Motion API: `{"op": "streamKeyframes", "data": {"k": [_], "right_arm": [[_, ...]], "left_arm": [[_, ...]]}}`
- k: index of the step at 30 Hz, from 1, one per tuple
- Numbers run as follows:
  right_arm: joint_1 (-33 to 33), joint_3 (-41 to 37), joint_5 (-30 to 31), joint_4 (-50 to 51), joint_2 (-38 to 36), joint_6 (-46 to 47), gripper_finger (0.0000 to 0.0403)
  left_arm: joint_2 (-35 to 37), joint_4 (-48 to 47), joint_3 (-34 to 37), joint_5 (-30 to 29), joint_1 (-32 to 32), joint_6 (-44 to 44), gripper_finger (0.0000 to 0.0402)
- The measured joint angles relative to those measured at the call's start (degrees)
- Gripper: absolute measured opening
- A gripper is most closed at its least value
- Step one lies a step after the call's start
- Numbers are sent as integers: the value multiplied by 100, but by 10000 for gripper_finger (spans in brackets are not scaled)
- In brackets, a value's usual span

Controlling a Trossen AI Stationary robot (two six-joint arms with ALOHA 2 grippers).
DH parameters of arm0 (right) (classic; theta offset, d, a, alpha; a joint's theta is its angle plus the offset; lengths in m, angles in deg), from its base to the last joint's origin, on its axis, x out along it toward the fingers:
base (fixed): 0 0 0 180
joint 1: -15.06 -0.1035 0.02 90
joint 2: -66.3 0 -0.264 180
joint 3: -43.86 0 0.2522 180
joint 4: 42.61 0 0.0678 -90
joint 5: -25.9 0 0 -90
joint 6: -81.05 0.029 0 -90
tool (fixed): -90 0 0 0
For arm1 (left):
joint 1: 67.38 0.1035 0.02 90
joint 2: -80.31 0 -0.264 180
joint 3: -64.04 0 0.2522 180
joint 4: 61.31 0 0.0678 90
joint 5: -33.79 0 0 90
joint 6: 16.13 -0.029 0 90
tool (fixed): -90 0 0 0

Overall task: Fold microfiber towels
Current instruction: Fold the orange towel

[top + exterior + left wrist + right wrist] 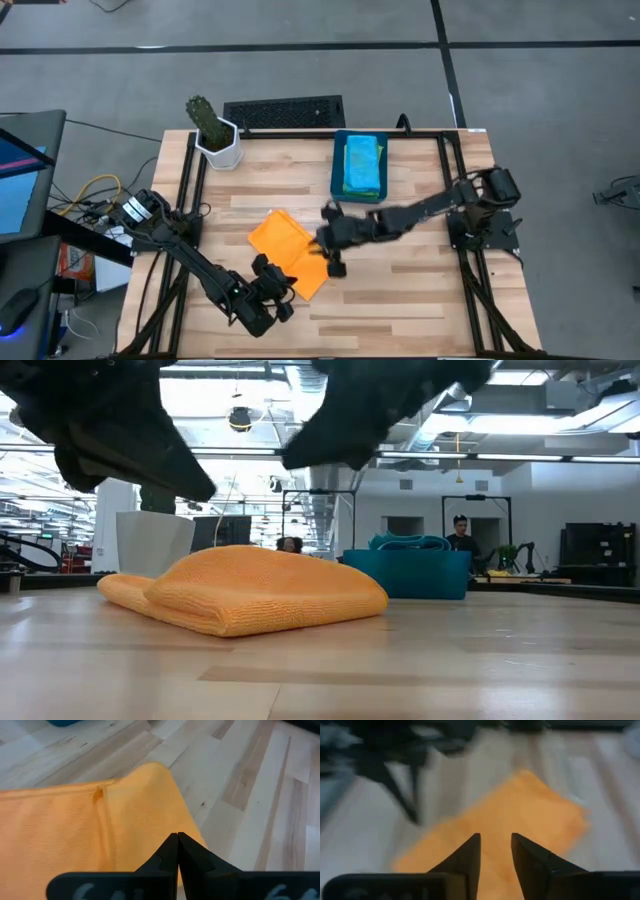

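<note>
Lying folded mid-table, the orange towel (288,250) runs diagonally toward the front edge. The right gripper (495,851) hovers above it, parted and empty. The left gripper (177,851) is shut, empty.

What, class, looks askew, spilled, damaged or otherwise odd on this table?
Nothing is spilled or damaged. The folded orange towel lies at a slant to the table edges, its layers not quite squared. The folded towels sit neatly in the blue bin. The left tool and right tool hang over the orange towel.

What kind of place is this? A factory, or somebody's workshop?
Probably a robotics lab in a big open hall: a wooden table with two arms mounted on it, exposed ceiling ducts, and workbenches behind with a person standing.
</note>
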Motion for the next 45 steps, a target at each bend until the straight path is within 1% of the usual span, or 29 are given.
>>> {"op": "streamKeyframes", "data": {"k": [3,6,9,11,16,19,25,29,34,37,41,45], "right_arm": [[-284,-462,62,-1017,176,184,105],[-423,-610,407,-1666,463,303,92],[-437,-621,492,-1737,761,347,84],[-426,-617,494,-1777,918,402,80],[-353,-615,490,-1804,1369,600,75],[-244,-609,488,-1777,1381,729,75],[-120,-612,499,-1655,1377,717,75],[-71,-612,498,-1559,1377,746,75],[15,-612,497,-1489,1377,744,75],[50,-612,496,-1412,1377,740,75],[57,-612,483,-1404,1377,677,75],[55,-612,366,-1404,1377,558,75]], "left_arm": [[-342,672,-2,76,0,-76,0],[-727,1133,-24,328,0,-150,0],[-929,1132,-24,386,32,149,0],[-937,848,-7,391,64,335,0],[-932,525,-7,518,129,389,0],[-1012,584,-10,679,180,465,0],[-1094,749,-31,623,239,644,0],[-1072,774,-163,459,243,492,0],[-1070,766,-443,475,245,208,0],[-1059,443,-564,342,246,204,0],[-1061,-278,-557,-13,309,572,0],[-1080,-783,-553,-89,401,918,0]]}}
